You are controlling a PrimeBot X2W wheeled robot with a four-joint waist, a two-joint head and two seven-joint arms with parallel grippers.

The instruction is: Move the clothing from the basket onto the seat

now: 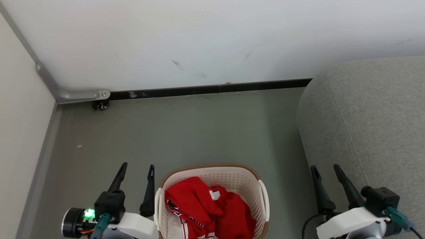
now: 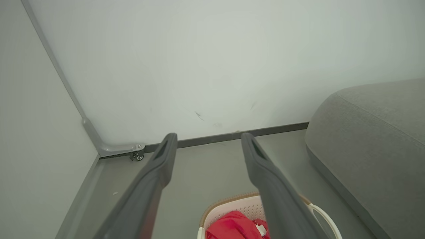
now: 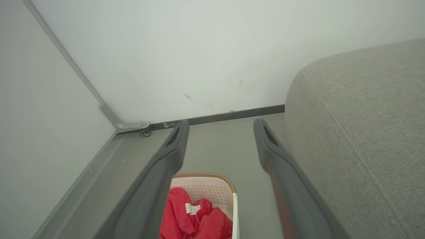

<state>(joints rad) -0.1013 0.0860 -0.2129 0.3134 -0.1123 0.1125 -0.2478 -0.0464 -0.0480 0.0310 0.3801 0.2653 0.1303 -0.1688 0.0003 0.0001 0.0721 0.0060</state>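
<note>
The cream perforated basket [image 1: 232, 177] with a brown rim stands on the grey floor at the bottom middle of the head view. Red clothing [image 1: 206, 209] lies bunched inside it, with white striped trim and a white tag showing. The light-grey seat [image 1: 372, 126] rises at the right. My left gripper [image 1: 137, 167] is open, just left of the basket and above the floor. My right gripper [image 1: 325, 167] is open at the seat's left edge. The basket [image 2: 232, 209] and clothing [image 2: 232, 227] show low in the left wrist view, and the clothing [image 3: 196, 219] in the right wrist view.
A white wall [image 1: 199, 39] with a dark baseboard closes the back. A pale panel [image 1: 20, 126] with a metal frame and a small caster [image 1: 101, 105] stands at the left. Grey floor [image 1: 186, 132] lies between the basket and the wall.
</note>
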